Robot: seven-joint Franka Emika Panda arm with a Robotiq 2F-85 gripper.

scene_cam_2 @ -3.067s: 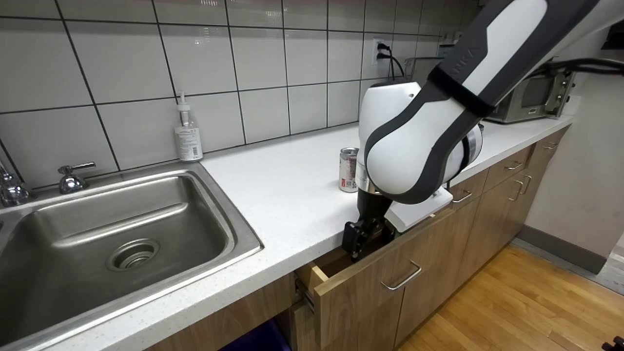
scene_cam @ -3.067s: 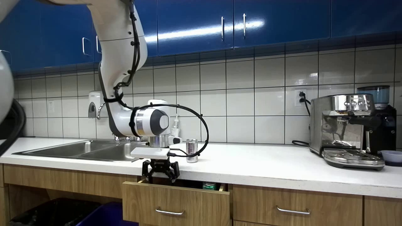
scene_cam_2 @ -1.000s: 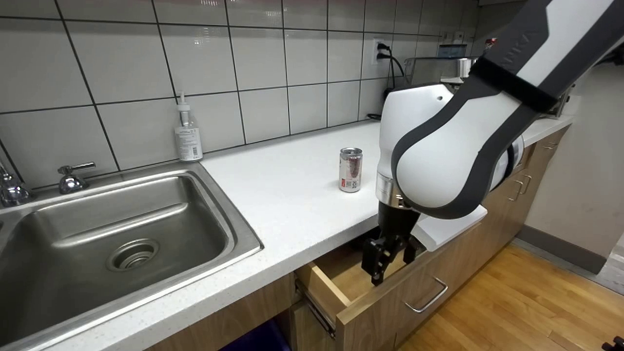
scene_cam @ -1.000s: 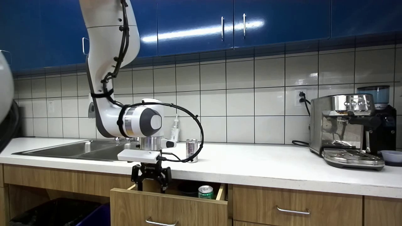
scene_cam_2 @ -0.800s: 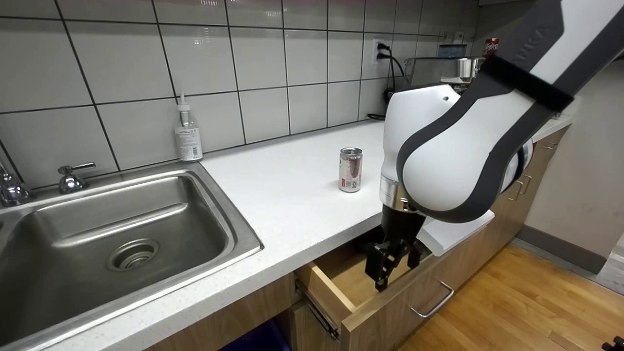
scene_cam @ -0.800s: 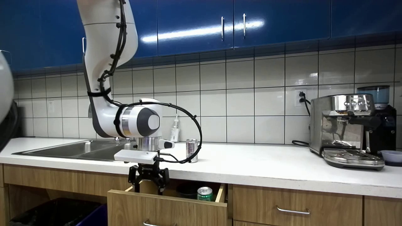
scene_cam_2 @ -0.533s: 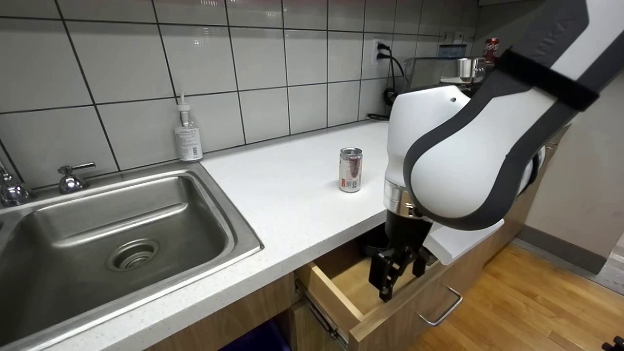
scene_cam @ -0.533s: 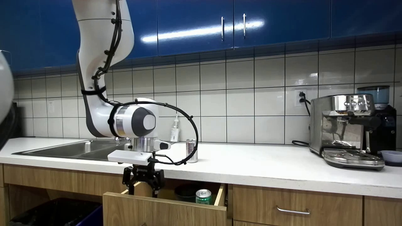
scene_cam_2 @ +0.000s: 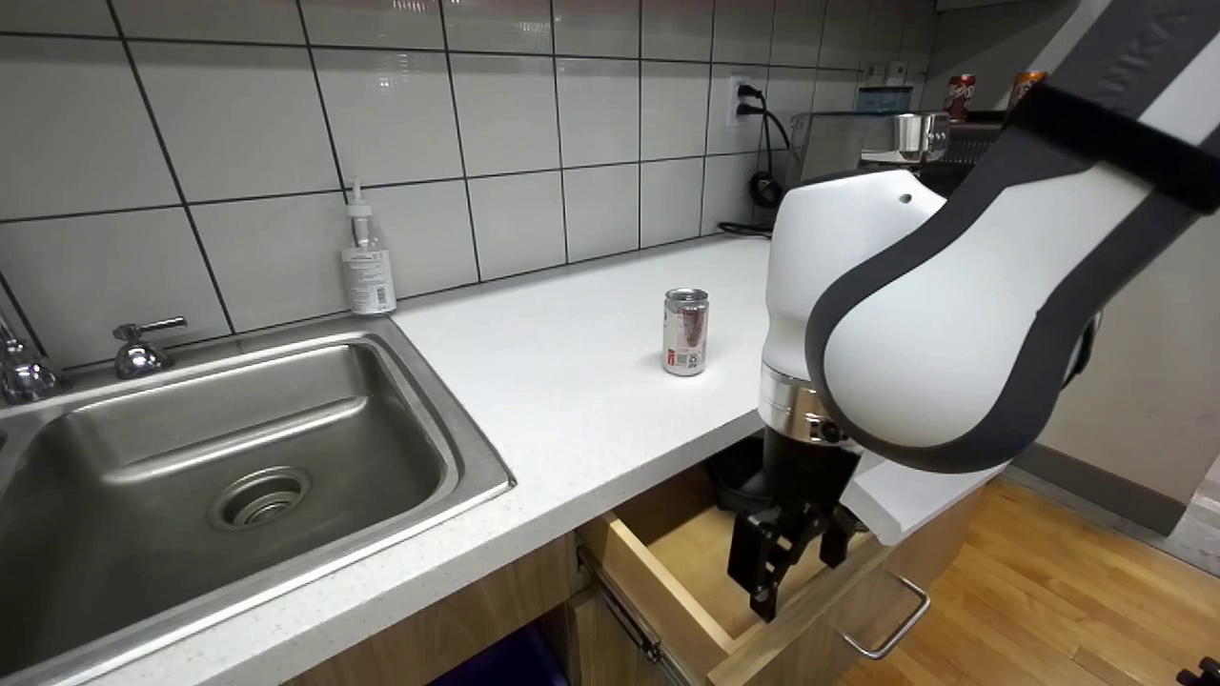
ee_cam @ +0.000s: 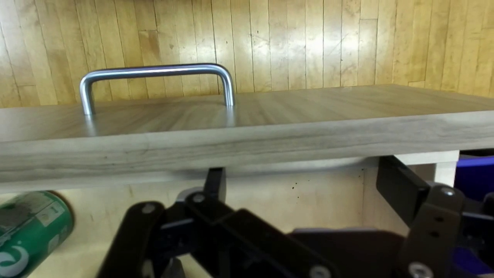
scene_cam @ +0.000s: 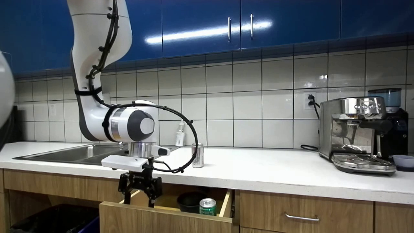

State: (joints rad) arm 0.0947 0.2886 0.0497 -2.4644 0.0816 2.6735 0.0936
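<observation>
A wooden drawer (scene_cam: 165, 223) stands pulled out below the white counter, seen in both exterior views. My gripper (scene_cam: 139, 202) points down into it, open, with nothing between its spread fingers. In the wrist view the fingertips (ee_cam: 216, 179) reach down just behind the drawer's front panel (ee_cam: 247, 148); they look to be against its inner face, though contact is hard to confirm. Inside the drawer are a green can (scene_cam: 207, 208) and a black bowl (scene_cam: 190, 202), both away from the gripper. A silver can (scene_cam_2: 685, 333) stands upright on the counter.
The drawer's metal handle (ee_cam: 154, 71) sticks out in front. A steel sink (scene_cam_2: 286, 419) and a pump bottle (scene_cam_2: 368, 272) lie to one side on the counter (scene_cam_2: 572, 381). An espresso machine (scene_cam: 352, 136) stands farther along. A dark bin (scene_cam: 55, 218) sits under the counter.
The drawer has slid farther out from the counter, moving together with my gripper. More of the green can and black bowl has come into view. The gripper has stayed open.
</observation>
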